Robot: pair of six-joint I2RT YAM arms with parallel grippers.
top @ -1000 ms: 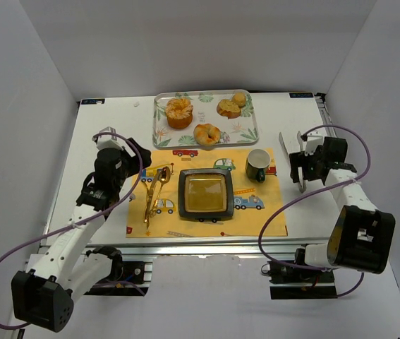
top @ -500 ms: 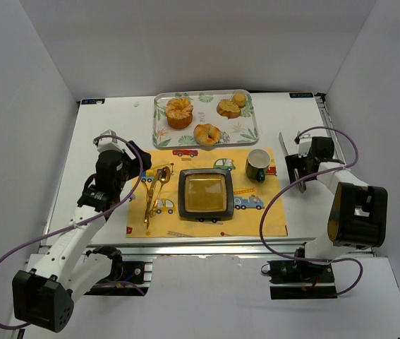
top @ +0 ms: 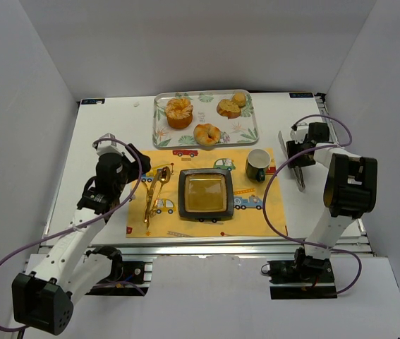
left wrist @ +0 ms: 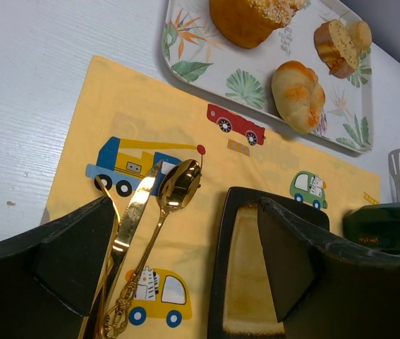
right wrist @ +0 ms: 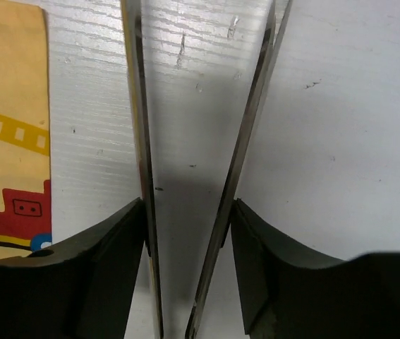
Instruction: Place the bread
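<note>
Kid: White walls (top: 185, 42) stand on three sides, and the desk (top: 108, 127) is white too. What lies on it?

Pal: A yellow mat (top: 256, 215) with little cars, at the near middle. A black square plate (top: 205, 195) sits in the middle of the mat.

Kid: Where is the bread?

Pal: On the leafy tray (top: 240, 133) at the far side, just past the mat. A bread roll (top: 206, 133) is at the tray's near edge. A round bun (top: 179, 111) is on the left, and cut pieces (top: 229, 106) are on the right.

Kid: What is beside the plate?

Pal: A gold spoon (left wrist: 175, 191) and a gold knife (left wrist: 137, 206) lie on its left. A green mug (top: 257, 165) stands on its right, on the mat.

Kid: What about the left tool (left wrist: 184, 212)?

Pal: It hangs over the left part of the mat, above the spoon. Its fingers are spread wide.

Kid: And the right tool (right wrist: 187, 208)?

Pal: It is on the bare desk, right of the mat, at the metal tongs (right wrist: 137, 141). The two arms of the tongs run between its fingers. Each finger touches one arm from the outside, so it grips the tongs. The arms of the tongs are apart from each other.

Kid: Is any bread near a tool?

Pal: No. All of it is on the tray, well apart from both tools.
</note>
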